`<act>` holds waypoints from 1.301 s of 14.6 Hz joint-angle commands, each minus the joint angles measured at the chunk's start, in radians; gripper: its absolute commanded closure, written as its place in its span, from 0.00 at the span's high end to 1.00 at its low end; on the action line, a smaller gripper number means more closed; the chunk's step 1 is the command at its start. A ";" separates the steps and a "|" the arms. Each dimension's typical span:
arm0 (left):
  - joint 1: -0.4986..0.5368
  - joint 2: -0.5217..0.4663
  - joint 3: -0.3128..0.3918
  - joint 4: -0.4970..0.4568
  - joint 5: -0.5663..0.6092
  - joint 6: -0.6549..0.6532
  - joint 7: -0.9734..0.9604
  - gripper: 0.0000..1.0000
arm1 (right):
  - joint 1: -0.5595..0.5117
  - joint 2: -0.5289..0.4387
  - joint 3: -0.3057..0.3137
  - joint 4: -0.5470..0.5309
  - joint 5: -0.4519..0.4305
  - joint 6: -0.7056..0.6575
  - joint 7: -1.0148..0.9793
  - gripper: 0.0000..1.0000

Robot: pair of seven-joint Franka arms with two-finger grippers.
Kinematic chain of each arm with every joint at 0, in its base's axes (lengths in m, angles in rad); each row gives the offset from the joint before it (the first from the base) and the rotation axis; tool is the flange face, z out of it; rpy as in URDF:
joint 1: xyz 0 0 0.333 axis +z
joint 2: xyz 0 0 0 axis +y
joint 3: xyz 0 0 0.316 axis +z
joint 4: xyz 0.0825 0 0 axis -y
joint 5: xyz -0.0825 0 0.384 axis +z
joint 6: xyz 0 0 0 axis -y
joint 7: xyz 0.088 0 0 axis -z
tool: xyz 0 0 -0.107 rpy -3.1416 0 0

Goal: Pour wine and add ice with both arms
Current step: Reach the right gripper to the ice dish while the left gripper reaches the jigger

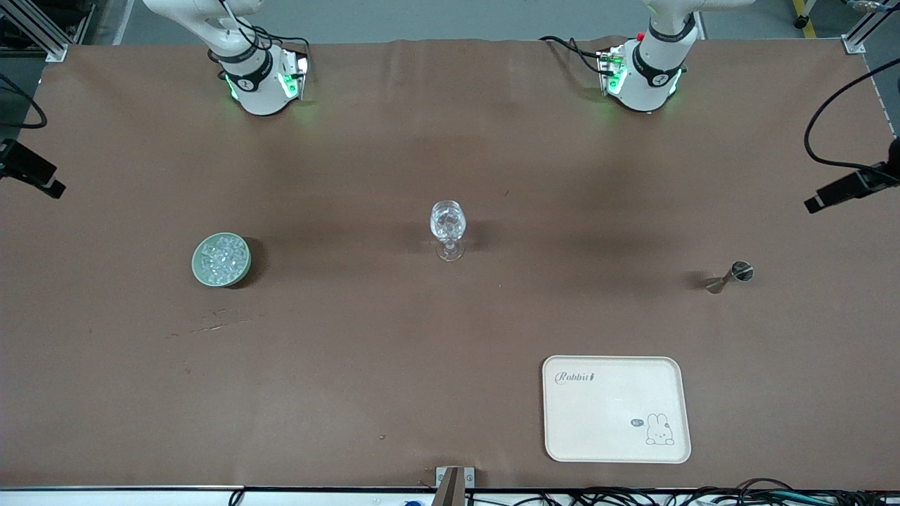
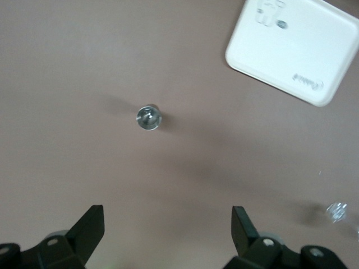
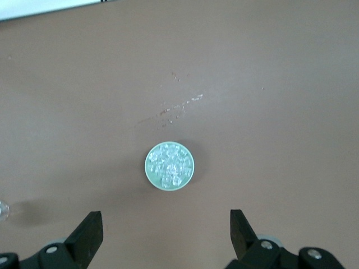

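Observation:
A clear stemmed wine glass (image 1: 448, 228) stands upright at the table's middle. The ice (image 1: 221, 258) lies as several clear chunks in a pale green bowl (image 1: 199, 273) toward the right arm's end. A small metal jigger (image 1: 731, 275) stands toward the left arm's end. No wine shows. My left gripper (image 2: 168, 216) hangs open high over bare table, with the jigger (image 2: 148, 117) below it and apart. My right gripper (image 3: 166, 219) is open high over bare table, with the bowl (image 3: 150, 177) of ice (image 3: 170, 165) below. Both grippers show in the front view.
A cream tray (image 1: 615, 409) with a rabbit print lies nearer the front camera than the jigger; it shows too in the left wrist view as the tray (image 2: 291, 50). My black grippers hang over both ends of the brown table.

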 commanded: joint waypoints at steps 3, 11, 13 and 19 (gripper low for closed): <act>-0.005 0.135 0.110 0.020 -0.102 -0.009 -0.066 1.00 | 0.027 0.016 0.041 -0.156 -0.013 0.098 0.022 1.00; 0.006 0.433 0.247 0.063 -0.288 -0.004 -0.129 1.00 | 0.016 0.026 0.066 -0.627 -0.088 0.529 0.019 1.00; 0.009 0.500 0.305 0.066 -0.413 -0.003 -0.194 1.00 | 0.013 0.059 0.064 -0.717 -0.100 0.661 0.019 1.00; 0.027 0.671 0.335 0.134 -0.587 -0.003 -0.355 1.00 | -0.012 0.184 0.058 -0.790 -0.126 0.892 0.018 0.98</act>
